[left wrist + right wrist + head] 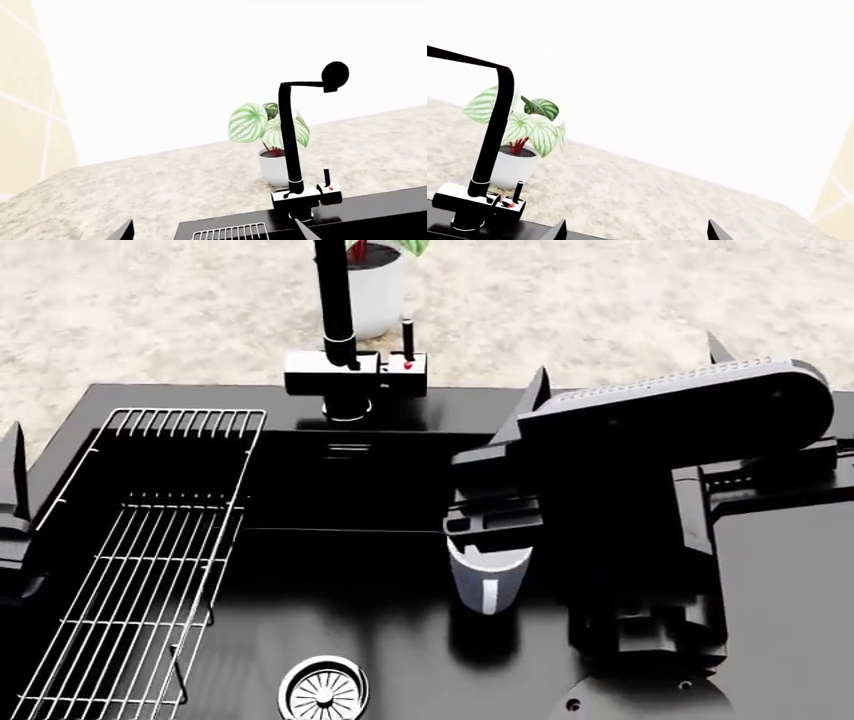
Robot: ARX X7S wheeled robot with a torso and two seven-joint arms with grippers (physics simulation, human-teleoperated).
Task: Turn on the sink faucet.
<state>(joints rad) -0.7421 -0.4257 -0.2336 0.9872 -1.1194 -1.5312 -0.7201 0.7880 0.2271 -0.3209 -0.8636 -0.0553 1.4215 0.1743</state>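
The glossy black sink faucet [352,372] stands at the far rim of the black sink [334,490], with its thin pipe rising out of the head view and a small upright lever [407,340] on the blocky base. It also shows in the left wrist view [289,145] and the right wrist view [488,140]. My right gripper [626,365] is open and empty, to the right of the faucet base and apart from it; its tips frame the counter in the right wrist view [637,234]. My left gripper [213,235] is open and empty over the sink's left side.
A silver wire rack [147,560] lies over the sink's left part. The round chrome drain [322,690] is at the near side. A potted plant [270,135] stands on the speckled counter [641,300] behind the faucet. A pale grey cup shape [487,578] sits under my right arm.
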